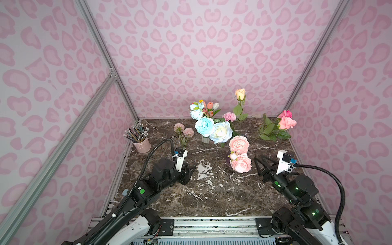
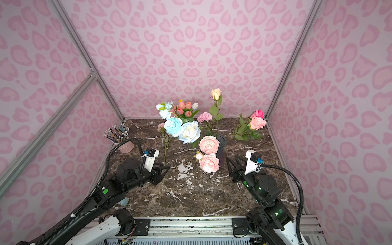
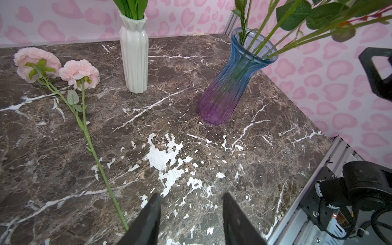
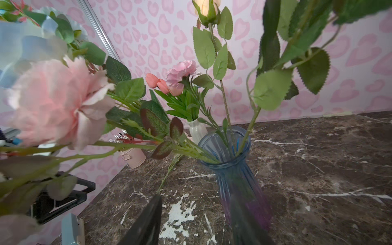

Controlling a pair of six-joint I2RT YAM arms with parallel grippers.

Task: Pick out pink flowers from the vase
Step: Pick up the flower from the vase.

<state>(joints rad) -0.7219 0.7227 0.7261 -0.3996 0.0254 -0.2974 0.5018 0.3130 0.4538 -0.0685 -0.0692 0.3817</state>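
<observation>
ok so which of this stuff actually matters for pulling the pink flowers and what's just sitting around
Part of the job: blue-purple glass vase; pink peonies; pink carnation; pink roses; two-bloom pink stem, already out.
Just there: pencil cup; light blue peonies; white rose; peach rose.

White vase [image 3: 134,53] 1, glass vase [image 3: 229,84] 1, pencil cup [image 1: 141,145] 1. Lt-blue peonies [image 1: 204,126] 2, maybe 3; rear cluster is unclear. White rose [image 1: 220,131] 1, peach rose [image 1: 240,94] 1, carnation [image 1: 229,116] 1. Big pink peonies [image 1: 239,144] 2 + small bud [image 1: 233,156] 1. Pink rose [image 1: 287,123] 1, magenta bud [image 1: 285,114] 1. Pink blooms [image 3: 78,73] on loose stem 2. Salmon tulips [image 2: 188,105] 4, white tulip [image 2: 195,105] 1, yellow tulip [image 2: 180,100] 1.
</observation>
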